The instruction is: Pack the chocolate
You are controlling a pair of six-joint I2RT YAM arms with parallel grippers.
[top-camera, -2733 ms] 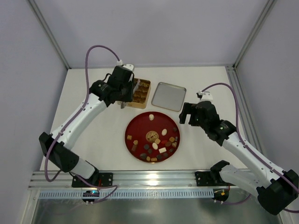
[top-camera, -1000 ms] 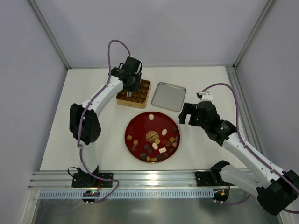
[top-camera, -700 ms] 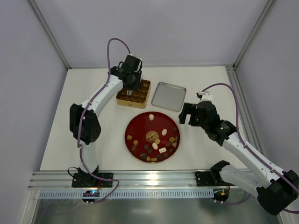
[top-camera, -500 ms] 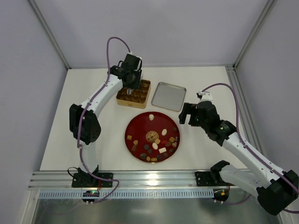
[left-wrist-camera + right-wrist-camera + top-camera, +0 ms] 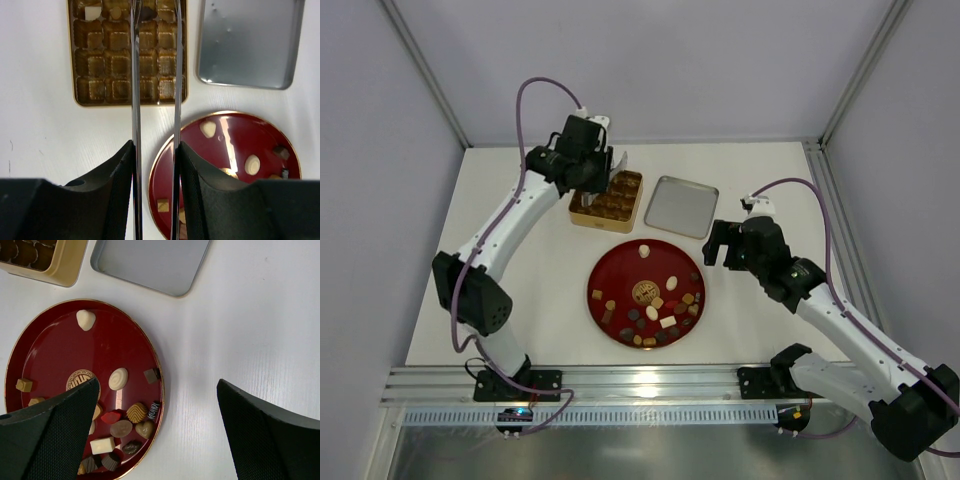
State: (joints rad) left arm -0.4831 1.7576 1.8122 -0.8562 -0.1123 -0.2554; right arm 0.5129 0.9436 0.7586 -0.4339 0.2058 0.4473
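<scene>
Several chocolates (image 5: pixel 660 318) in dark, caramel and cream lie on the round dark-red plate (image 5: pixel 670 262), mostly at its near side; they also show in the right wrist view (image 5: pixel 120 428). The gold tin (image 5: pixel 607 200) holds a white piece (image 5: pixel 91 12), a caramel one (image 5: pixel 116 12) and a dark one (image 5: pixel 146 12) in its far row. My left gripper (image 5: pixel 605 172) is above the tin, shut on metal tweezers (image 5: pixel 134 75) whose tips reach over that far row. My right gripper (image 5: pixel 717 243) is open and empty, to the right of the plate.
The tin's silver lid (image 5: pixel 682 206) lies upside down to the right of the tin, also in the left wrist view (image 5: pixel 250 42). Most tin cells (image 5: pixel 130 75) are unfilled. The plate's far half (image 5: pixel 55 350) is nearly bare. A frame post stands at the right rear.
My left wrist has shifted a little over the tin, and its elbow has swung outward. The right arm has not moved.
</scene>
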